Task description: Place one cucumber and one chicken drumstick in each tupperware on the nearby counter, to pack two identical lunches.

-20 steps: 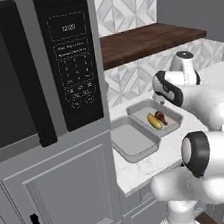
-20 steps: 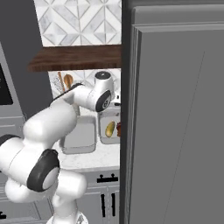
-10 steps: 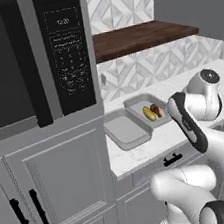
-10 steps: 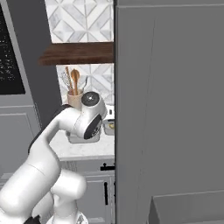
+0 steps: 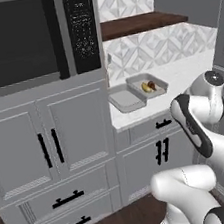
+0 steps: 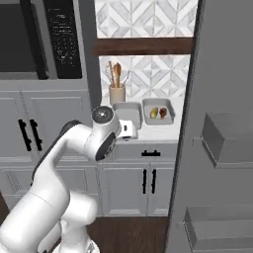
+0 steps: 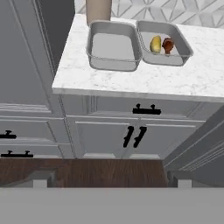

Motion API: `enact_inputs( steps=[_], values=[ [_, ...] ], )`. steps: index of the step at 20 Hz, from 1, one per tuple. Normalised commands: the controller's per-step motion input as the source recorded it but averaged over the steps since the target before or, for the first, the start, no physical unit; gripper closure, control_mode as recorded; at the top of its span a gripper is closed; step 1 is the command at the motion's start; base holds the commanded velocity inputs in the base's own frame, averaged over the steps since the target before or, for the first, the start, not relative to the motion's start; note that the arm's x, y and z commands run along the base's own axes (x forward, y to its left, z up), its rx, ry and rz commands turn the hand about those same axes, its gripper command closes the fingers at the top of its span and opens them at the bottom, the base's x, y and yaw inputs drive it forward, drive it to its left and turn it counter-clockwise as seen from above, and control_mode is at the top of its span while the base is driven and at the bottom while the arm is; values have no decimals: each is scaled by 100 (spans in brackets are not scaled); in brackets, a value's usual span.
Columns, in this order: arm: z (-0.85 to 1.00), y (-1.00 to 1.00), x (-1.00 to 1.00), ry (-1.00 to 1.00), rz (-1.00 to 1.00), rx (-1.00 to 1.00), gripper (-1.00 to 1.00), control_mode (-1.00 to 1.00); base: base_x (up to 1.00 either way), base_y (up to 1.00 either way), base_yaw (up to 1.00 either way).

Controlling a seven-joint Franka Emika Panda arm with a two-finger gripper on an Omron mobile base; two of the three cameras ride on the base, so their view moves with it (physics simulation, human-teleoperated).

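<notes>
Two grey tupperware trays sit side by side on the white counter [image 7: 131, 81]. The left tupperware [image 7: 111, 46] holds nothing. In the right tupperware [image 7: 177, 59] lie a yellow-green cucumber [image 7: 155, 44] and a brown chicken drumstick [image 7: 167, 45], close to each other. Both base views show the same pair: cucumber [image 5: 145, 87] and drumstick [image 5: 152, 84] in the far tray [image 5: 135, 78], and cucumber [image 6: 153, 113] beside drumstick [image 6: 162, 112]. My gripper [image 7: 110, 183] hangs open and empty, well back from the counter's front edge and above the floor. Its white hand [image 6: 126, 130] points at the trays.
A beige utensil holder [image 6: 117, 92] stands behind the left tray. A black microwave [image 5: 23, 40] is built in over grey cabinets at the left. A dark wooden shelf [image 5: 142, 23] runs above the counter. A tall grey door [image 6: 222, 123] stands close on the right.
The whole picture has shifted: the base has backed away, so the counter and trays look farther off. The hand has pulled back from above the trays. The jaws stay open.
</notes>
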Motion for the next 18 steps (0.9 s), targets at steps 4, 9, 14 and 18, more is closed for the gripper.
enact_inputs(
  steps=[4,9,14,18],
  values=[
    [0,0,0,0,0,0,-100,100,-100,100,0],
    [0,0,0,0,0,0,-100,100,-99,86,-37],
    [0,0,0,0,0,0,-100,100,-74,22,-73],
    [0,0,0,0,0,0,-100,100,-44,5,-85]
  ],
)
